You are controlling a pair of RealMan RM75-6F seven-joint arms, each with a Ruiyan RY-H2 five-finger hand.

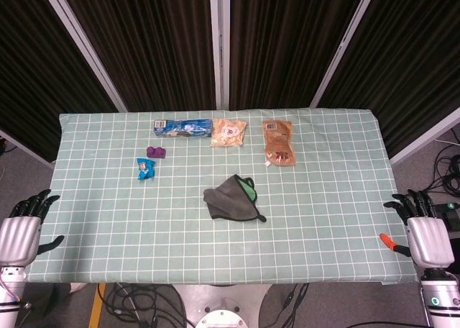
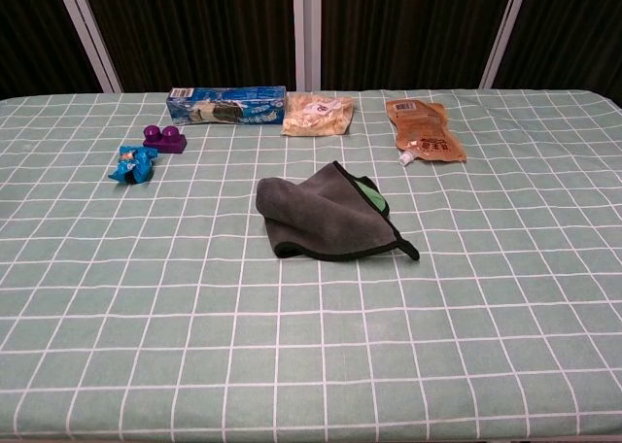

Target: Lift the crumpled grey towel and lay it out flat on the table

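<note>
**Towel untouched, both hands parked at the counter's near corners**

The grey towel [image 1: 231,199] lies bunched and folded over on itself near the middle of the counter [image 1: 338,227], a green lining showing at its far right fold and one dark-edged corner trailing toward the near right. Nothing holds it. The step in hand, as I judge it, is the first reach. To do it well, a hand should come down on a loose edge or that trailing corner rather than the thick middle, so the cloth hangs open when lifted; the other hand could then take a second corner, and the two draw apart before lowering it flat.

The towel sits about level with both hands' fingertips and between them: to the right of the left hand [image 1: 20,227], to the left of the right hand [image 1: 425,231], roughly midway. Both hands rest at the near corners, fingers spread apart, holding nothing. The chest view shows neither hand.

Further back on the counter than the towel lie a blue wrapper [image 1: 146,168], a purple block [image 1: 156,152], a blue box [image 1: 184,127], a pale snack bag [image 1: 228,132] and a brown pouch [image 1: 278,142], all well apart from the towel.
</note>
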